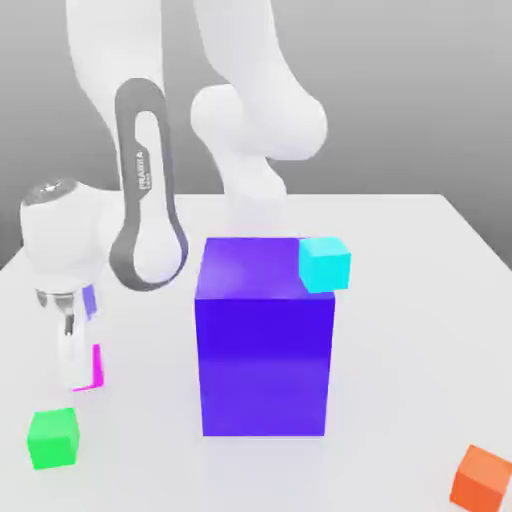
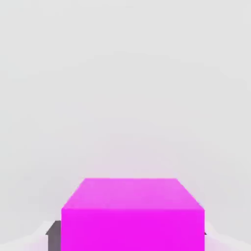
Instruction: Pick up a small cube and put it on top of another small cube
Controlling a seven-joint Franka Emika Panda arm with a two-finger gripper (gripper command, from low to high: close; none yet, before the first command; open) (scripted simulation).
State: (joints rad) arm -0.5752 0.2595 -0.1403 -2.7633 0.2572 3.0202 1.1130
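1. Exterior view: the white arm reaches down on the exterior view's left. Its pincer (image 1: 80, 372) is closed on the pink cube (image 1: 97, 366), low by the white tabletop (image 1: 400, 230)
2. A green cube (image 1: 52, 438) sits on the tabletop just below the pink cube. A big blue block (image 1: 264, 335) stands in the middle. A cyan cube (image 1: 325, 264) shows at the block's top corner. An orange cube (image 1: 482, 476) lies far on the exterior view's right
3. Hand view: the pink cube (image 2: 132, 215) is very close to the camera, with bare tabletop (image 2: 125, 88) behind it. A dark finger (image 2: 54, 234) shows at the cube's side
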